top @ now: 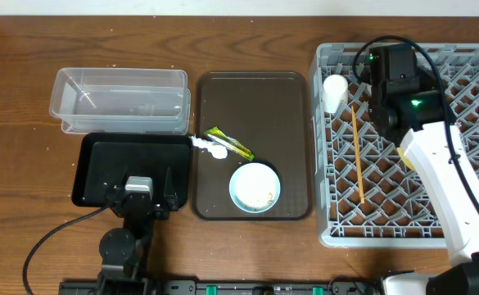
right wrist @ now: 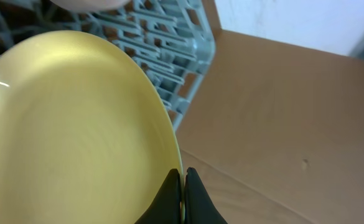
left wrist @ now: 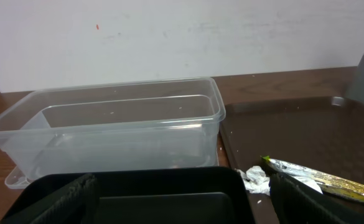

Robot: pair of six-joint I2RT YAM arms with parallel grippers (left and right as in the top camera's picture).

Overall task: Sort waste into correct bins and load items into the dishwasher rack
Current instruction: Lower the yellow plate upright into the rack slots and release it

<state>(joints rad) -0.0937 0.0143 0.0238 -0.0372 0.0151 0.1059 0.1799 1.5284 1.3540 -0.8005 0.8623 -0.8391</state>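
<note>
Dishwasher rack [top: 378,239], grey and latticed, sits beneath the right end effector [right wrist: 183,178]. The left end effector [left wrist: 182,202] hangs released, with a brown tray [top: 255,106] to its right, a clear tub [left wrist: 107,124] just beyond it and a black tray [top: 100,164] beneath. The right one is clenched on a yellow plate [right wrist: 76,137] at its rim. A blue bowl [top: 255,187] sits on the brown tray. A chopstick [top: 357,156] and white cup [top: 334,92] lie in the rack, left of the right end effector. A wrapper [top: 231,143] lies just beside a tissue [top: 213,151], ahead and right of the left one.
</note>
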